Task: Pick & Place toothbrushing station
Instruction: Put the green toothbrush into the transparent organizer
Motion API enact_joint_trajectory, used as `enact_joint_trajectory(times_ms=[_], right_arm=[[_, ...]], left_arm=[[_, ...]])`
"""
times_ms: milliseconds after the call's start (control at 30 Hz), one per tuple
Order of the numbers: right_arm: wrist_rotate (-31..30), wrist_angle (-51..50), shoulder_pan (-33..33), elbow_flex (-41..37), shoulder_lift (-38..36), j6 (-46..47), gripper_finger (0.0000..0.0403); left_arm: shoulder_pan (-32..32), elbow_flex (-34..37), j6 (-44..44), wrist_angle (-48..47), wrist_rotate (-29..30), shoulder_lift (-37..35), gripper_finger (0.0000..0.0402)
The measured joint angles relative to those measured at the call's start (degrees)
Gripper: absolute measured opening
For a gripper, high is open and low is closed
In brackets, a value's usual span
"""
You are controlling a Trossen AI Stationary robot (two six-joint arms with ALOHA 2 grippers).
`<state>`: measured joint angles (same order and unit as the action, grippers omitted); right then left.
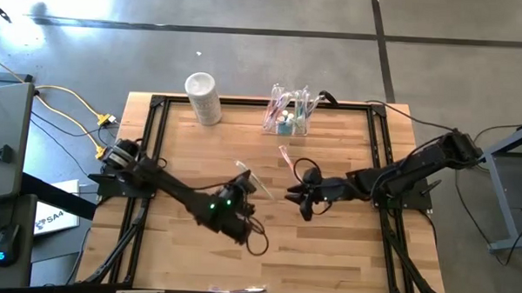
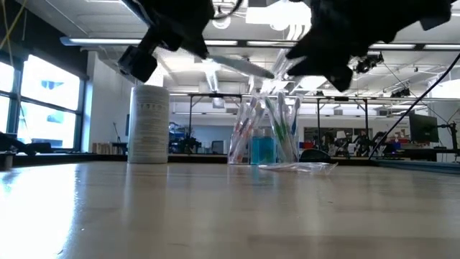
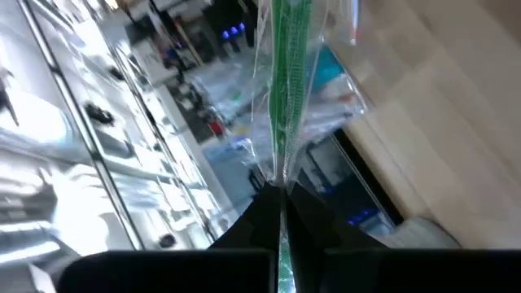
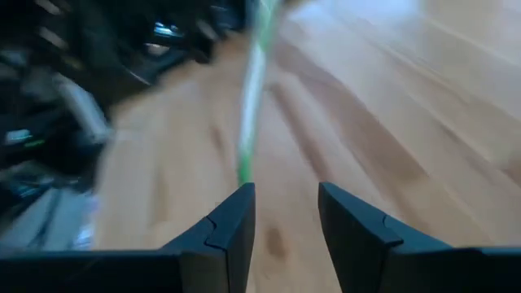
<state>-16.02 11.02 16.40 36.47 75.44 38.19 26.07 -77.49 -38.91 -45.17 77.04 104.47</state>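
Sitting at the wooden table's (image 1: 327, 253) far edge, the small clear thin-walled plastic holder (image 1: 286, 121) full of toothbrushes is looking light, slippery and crushable, so I'd be gripping a wall rim while the left gripper (image 1: 245, 182) is pinching a clear-wrapped green toothbrush (image 3: 286, 98) and the right gripper (image 1: 291, 196), fingers apart, is hovering nearer the middle.

a whitish cylindrical container (image 1: 203, 97) stands upright near the wooden table's (image 1: 327, 253) far edge.

Bare table (image 1: 327, 253) near side; cylinder (image 1: 203, 97), holder (image 1: 287, 115) crowd far edge.
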Motion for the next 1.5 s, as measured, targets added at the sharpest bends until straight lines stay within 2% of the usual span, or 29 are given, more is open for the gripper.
enact_joint_trajectory(times_ms=[133,300,500,733,967,1100,1500], right_arm=[[5.9,4.61,-1.24,0.0,-0.02,-6.69,0.0128],[7.05,4.69,-1.45,0.0,-0.02,-10.33,0.0139],[7.03,4.62,-1.57,0.0,-0.02,-11.82,0.0202],[7.03,5.14,-1.88,0.0,-0.02,-12.58,0.0265],[6.87,5.06,-3.25,0.0,-0.02,-12.23,0.027],[4.37,5.41,-3.42,0.0,0.84,-9.54,0.027],[6.02,9.09,-5.41,0.0,6.05,-7.77,0.027]], left_arm=[[1.35,-0.11,-7.07,7.22,0.05,0.5,0.0],[1.68,-0.17,-14.45,13.01,1.14,1.56,0.0],[1.7,-0.08,-22.19,15.69,3.86,2.93,0.0],[1.67,-0.13,-24.24,17.41,3.19,3.91,0.0],[-0.66,-0.11,-26.66,19.9,1.4,3.91,0.0],[-2.16,-0.11,-27.41,21.29,1.05,3.91,0.0],[-2.8,-0.11,-38.51,36.22,-5.73,3.91,0.0]])
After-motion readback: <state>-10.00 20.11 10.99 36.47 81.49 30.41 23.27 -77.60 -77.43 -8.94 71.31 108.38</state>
